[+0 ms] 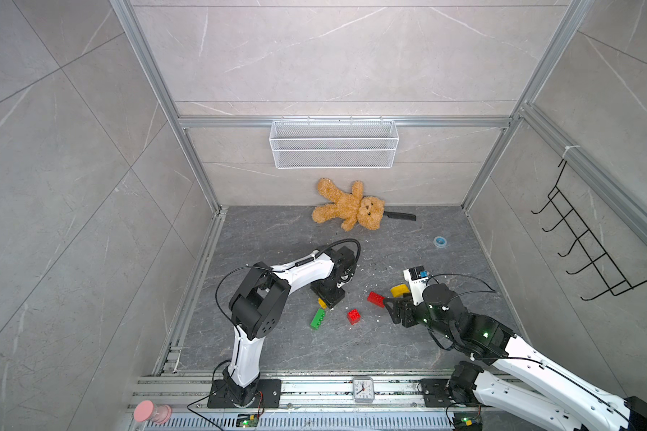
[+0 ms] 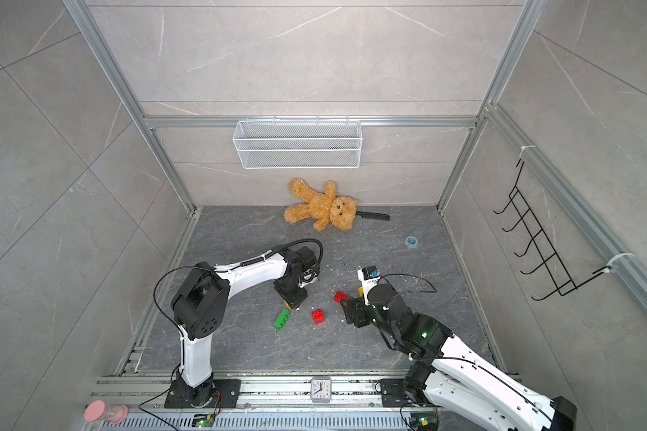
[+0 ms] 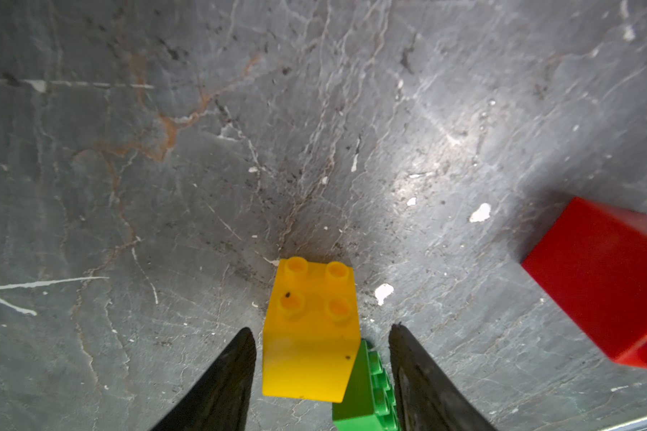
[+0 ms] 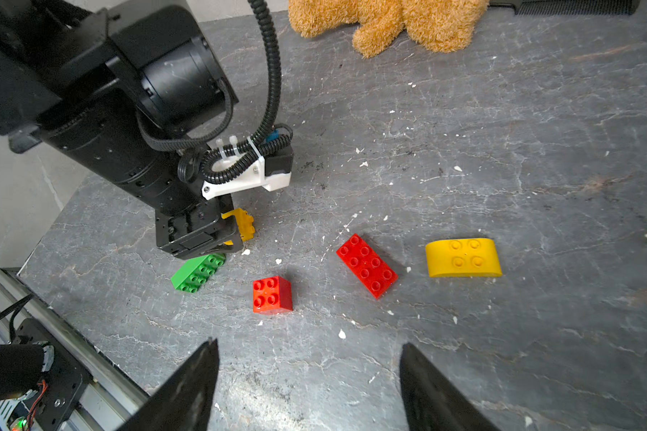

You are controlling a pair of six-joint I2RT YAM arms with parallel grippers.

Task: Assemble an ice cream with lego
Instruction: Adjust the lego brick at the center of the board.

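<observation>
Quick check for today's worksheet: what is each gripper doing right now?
Left gripper: closing, jaws astride the small square yellow plastic brick, gap visible on one side.
Right gripper: open, holding nothing.

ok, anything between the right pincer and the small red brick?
Nothing visible. In the right wrist view only bare floor lies between the open right pincer and the small red brick.

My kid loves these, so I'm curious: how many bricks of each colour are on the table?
Red: 2, small red brick, long red brick
Yellow: 2, square yellow brick, rounded yellow brick
Green: 1, green brick
Total: 5
</observation>
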